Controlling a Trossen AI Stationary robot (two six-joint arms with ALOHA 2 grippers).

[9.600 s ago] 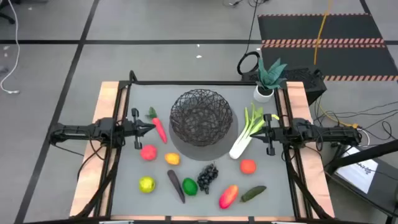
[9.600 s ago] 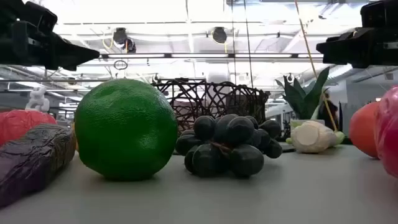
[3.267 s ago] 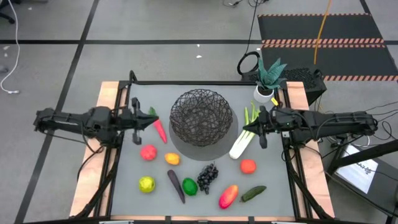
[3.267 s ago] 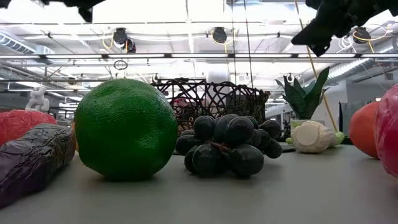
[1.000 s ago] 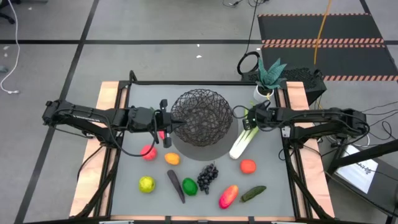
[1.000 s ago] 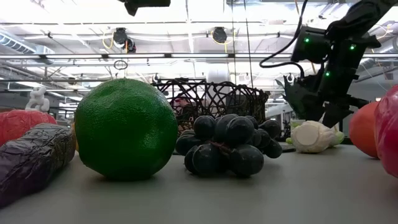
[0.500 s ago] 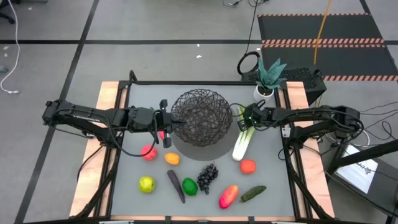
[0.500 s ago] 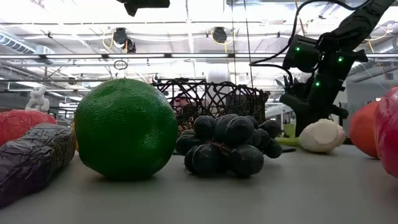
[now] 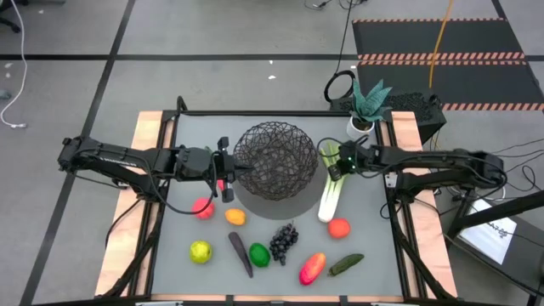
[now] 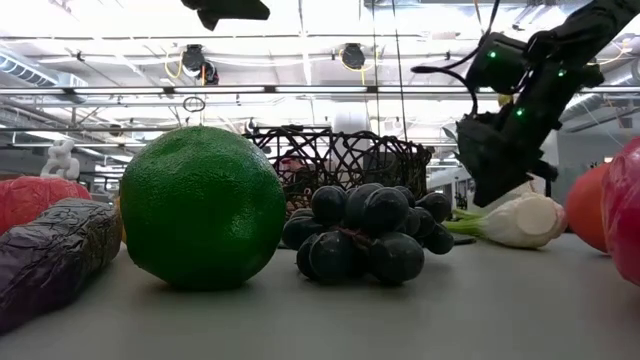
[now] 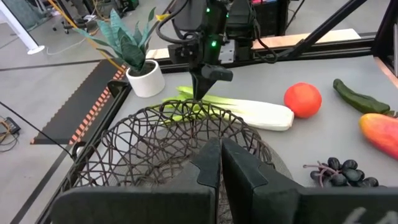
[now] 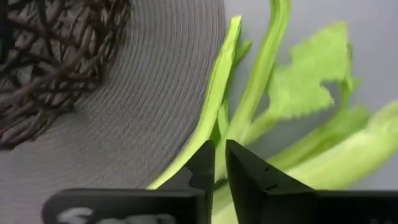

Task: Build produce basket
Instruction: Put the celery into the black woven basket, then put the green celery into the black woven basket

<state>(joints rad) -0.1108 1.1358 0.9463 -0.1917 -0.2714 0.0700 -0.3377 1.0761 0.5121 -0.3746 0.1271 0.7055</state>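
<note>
The black wire basket (image 9: 276,157) stands on a round grey mat at the table's middle. The leek (image 9: 327,197) lies to its right, white end toward the near edge. My right gripper (image 9: 333,170) is slightly open over the leek's green leaves; it also shows in the left wrist view (image 11: 200,94). My left gripper (image 9: 238,170) is shut and empty, high above the table at the basket's left rim, over the carrot (image 9: 219,183). Its shut fingers show in the left wrist view (image 11: 221,163). My right gripper has the leek's green leaves (image 12: 217,134) below its two fingers, near the leafy far end. The fingers come from above, pointing down. The leek's white end (image 10: 528,220) rests on the table.
Other produce lies near the front: red fruit (image 9: 202,207), orange fruit (image 9: 235,218), yellow-green fruit (image 9: 200,252), eggplant (image 9: 240,253), green fruit (image 9: 259,254), grapes (image 9: 284,240), cucumber (image 9: 346,264), an orange-red fruit (image 9: 339,227). A potted plant (image 9: 365,106) stands at the far right corner.
My right gripper has gone a little toward the basket with the leek's leafy end. The leek has turned about: its green end has swung toward the basket, while its white end has stayed nearly in place on the table.
</note>
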